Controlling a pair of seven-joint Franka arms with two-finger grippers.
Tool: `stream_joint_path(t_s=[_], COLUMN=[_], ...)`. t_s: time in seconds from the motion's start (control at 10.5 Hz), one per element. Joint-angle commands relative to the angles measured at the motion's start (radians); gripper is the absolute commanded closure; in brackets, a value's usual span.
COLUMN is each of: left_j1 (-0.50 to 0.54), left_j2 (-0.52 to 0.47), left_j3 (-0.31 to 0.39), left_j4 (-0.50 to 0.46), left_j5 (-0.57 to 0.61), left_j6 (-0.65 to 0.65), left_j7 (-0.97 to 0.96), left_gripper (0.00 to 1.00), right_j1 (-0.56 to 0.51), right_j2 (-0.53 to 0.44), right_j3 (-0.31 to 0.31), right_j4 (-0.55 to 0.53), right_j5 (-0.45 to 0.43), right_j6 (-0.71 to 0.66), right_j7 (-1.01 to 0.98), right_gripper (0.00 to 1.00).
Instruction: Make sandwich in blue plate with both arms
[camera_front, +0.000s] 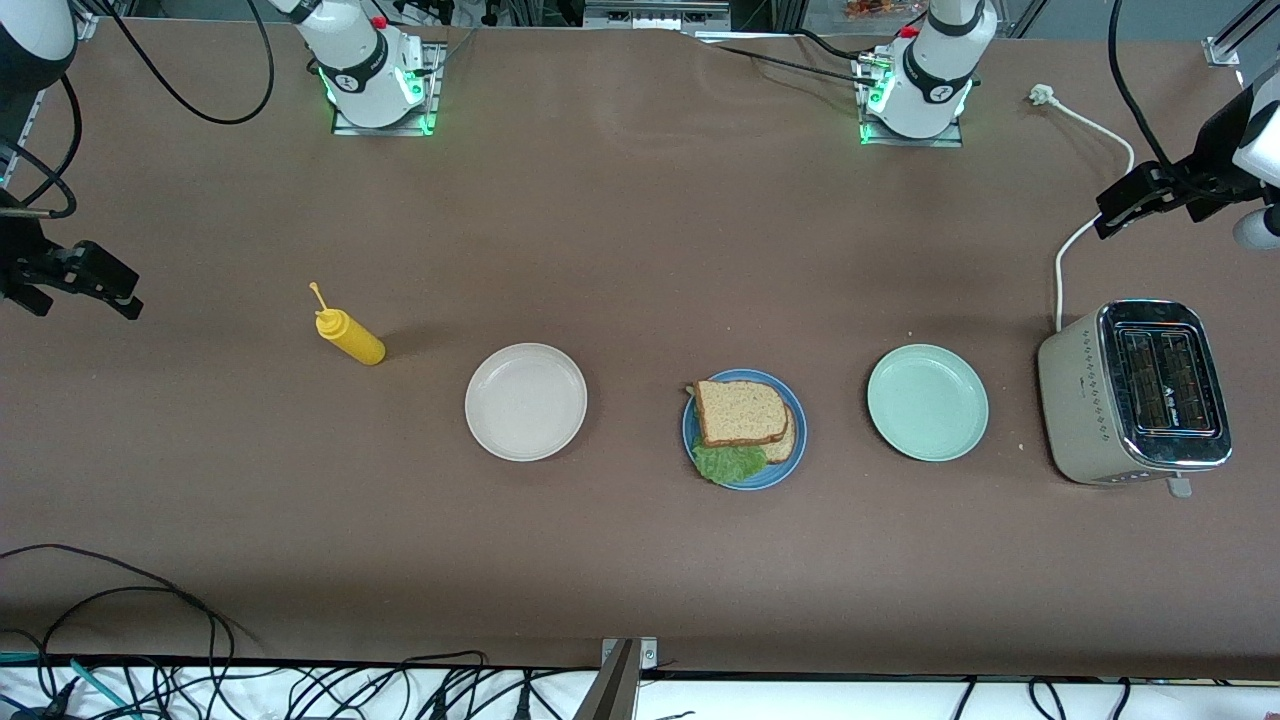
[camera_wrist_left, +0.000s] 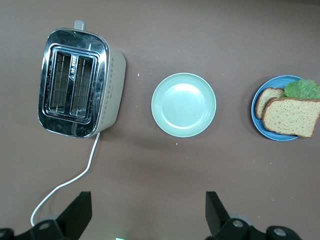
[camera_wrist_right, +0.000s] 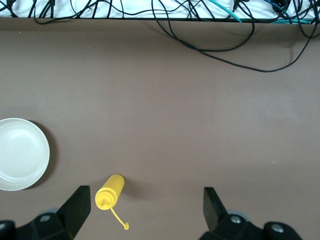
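The sandwich (camera_front: 740, 412) lies on the blue plate (camera_front: 775, 470) in the middle of the table: two brown bread slices, the top one shifted off the lower, with green lettuce (camera_front: 728, 462) sticking out on the side nearer the front camera. The left wrist view shows the sandwich (camera_wrist_left: 291, 116) and the blue plate (camera_wrist_left: 257, 120) far from my left gripper (camera_wrist_left: 148, 200). That left gripper (camera_front: 1125, 205) hangs open and empty over the table's left-arm end, above the toaster's cord. My right gripper (camera_front: 100, 278) hangs open and empty over the right-arm end, also shown as the right gripper (camera_wrist_right: 145, 197).
A cream-white plate (camera_front: 526, 401) and a mint-green plate (camera_front: 927, 402) flank the blue one. A steel toaster (camera_front: 1140, 392) with a white cord (camera_front: 1090, 130) stands at the left arm's end. A yellow squeeze bottle (camera_front: 350, 338) lies toward the right arm's end. Black cables (camera_front: 120, 610) trail along the table's camera-side edge.
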Motion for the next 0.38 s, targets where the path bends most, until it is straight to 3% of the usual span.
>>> stream_joint_path(t_s=[0.0, 0.29], left_j1=[-0.001, -0.001], left_j2=[0.015, 0.015], left_j3=[-0.003, -0.003], left_j4=[0.034, 0.034], left_j5=[0.021, 0.021], left_j6=[-0.025, -0.027], left_j7=[-0.007, -0.005], left_gripper=[0.0, 0.0], right_j1=[-0.006, 0.002], right_j2=[0.002, 0.01], right_j3=[-0.008, -0.002], right_j4=[0.018, 0.034], right_j5=[0.012, 0.012], right_j6=[0.006, 0.021], right_j7=[-0.008, -0.037], right_gripper=[0.0, 0.0])
